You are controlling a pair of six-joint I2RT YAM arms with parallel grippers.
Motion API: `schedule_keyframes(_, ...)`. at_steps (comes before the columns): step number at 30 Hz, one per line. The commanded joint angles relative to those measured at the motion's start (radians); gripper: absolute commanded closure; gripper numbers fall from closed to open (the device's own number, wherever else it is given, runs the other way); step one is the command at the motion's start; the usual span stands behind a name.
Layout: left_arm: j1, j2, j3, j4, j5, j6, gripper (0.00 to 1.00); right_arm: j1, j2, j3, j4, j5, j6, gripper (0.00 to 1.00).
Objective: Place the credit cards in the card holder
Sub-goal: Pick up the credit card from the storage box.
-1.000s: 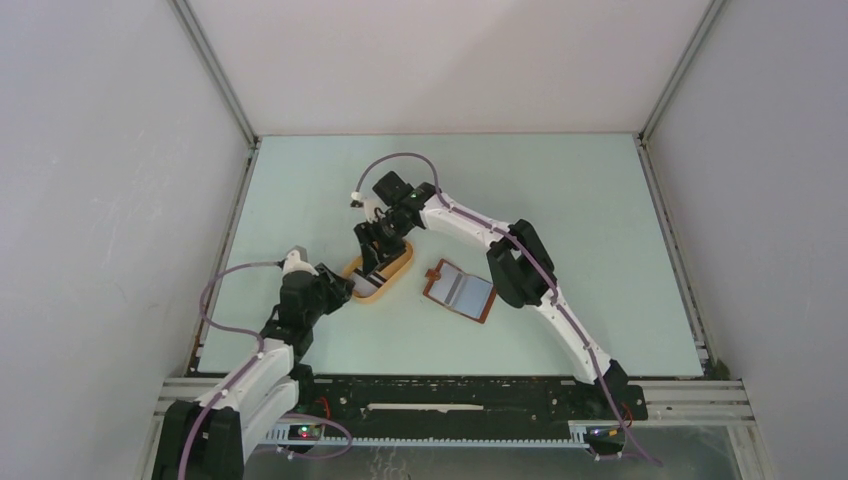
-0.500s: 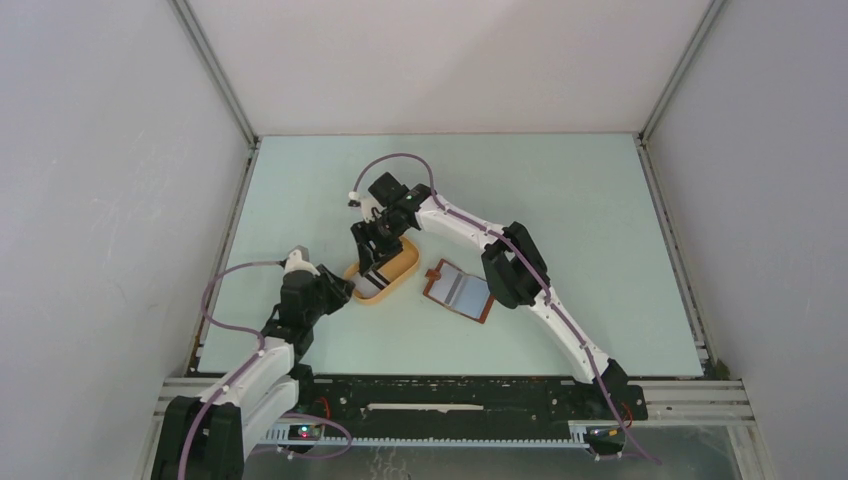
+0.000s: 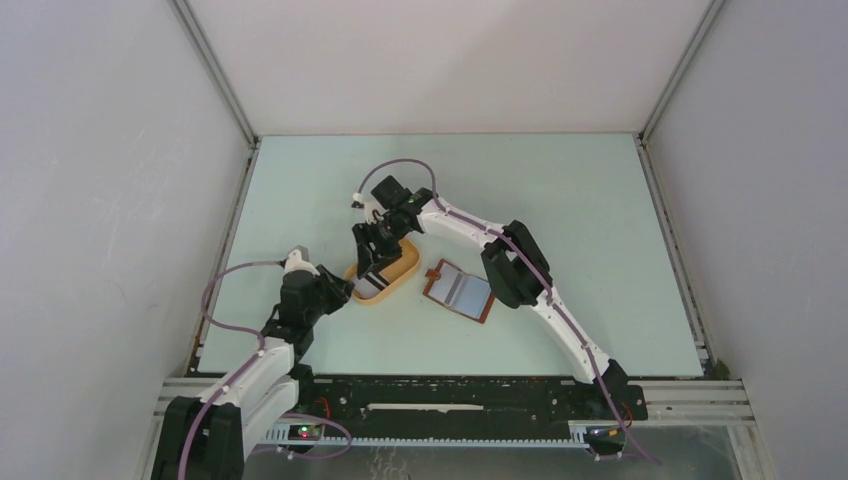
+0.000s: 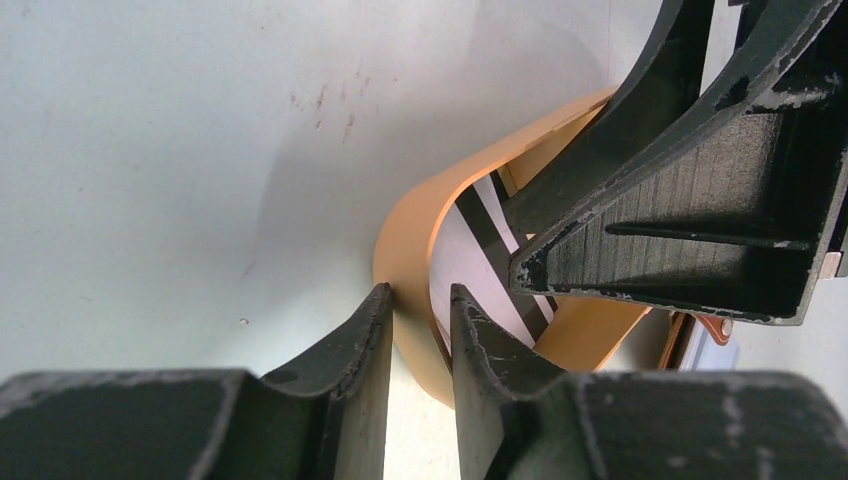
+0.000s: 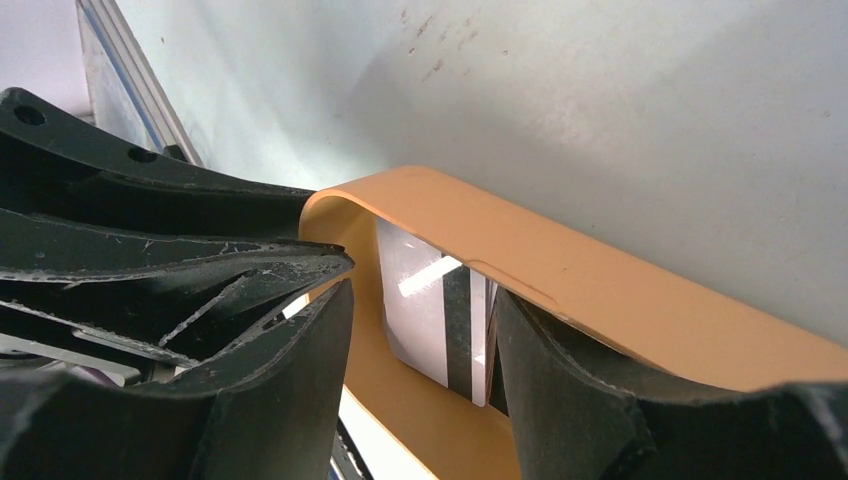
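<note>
The credit cards [image 5: 425,300], grey-white with a dark stripe, lie stacked in the near-left end of an orange-yellow oval tray [image 3: 398,268]. My right gripper [image 5: 425,325] is open and reaches down into the tray, one finger on each side of the cards [image 3: 371,281]. My left gripper [image 4: 420,300] is shut on the tray's near-left wall [image 4: 405,240]. The card holder [image 3: 459,291], reddish-brown with a pale inside, lies open on the table just right of the tray. Its corner shows in the left wrist view [image 4: 705,328].
The right gripper's fingers [image 4: 680,230] stand close in front of the left gripper. Grey walls enclose the pale green table [image 3: 560,200] on three sides. The rail with the arm bases [image 3: 450,400] runs along the near edge.
My right gripper has shifted slightly left and lower into the tray, over the cards. The left arm and card holder have not moved, but the tray has shifted slightly right.
</note>
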Motion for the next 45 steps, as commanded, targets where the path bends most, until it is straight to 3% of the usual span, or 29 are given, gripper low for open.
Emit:
schedule_keyframes(1,0.007,-0.003,0.028,0.005,0.024,0.018,0.72,0.033,-0.041,-0.04,0.013,-0.106,0.094,0.38)
schedule_keyframes(16,0.006,-0.009,0.028,-0.002,0.009,0.014,0.73,0.03,-0.133,-0.097,0.063,-0.21,0.152,0.39)
schedule_keyframes(30,0.007,-0.026,0.027,-0.012,-0.006,0.011,0.73,0.013,-0.13,-0.126,0.034,-0.1,0.097,0.42)
schedule_keyframes(45,0.006,-0.024,0.027,-0.012,-0.007,0.012,0.74,-0.015,-0.158,-0.15,0.06,-0.178,0.107,0.52)
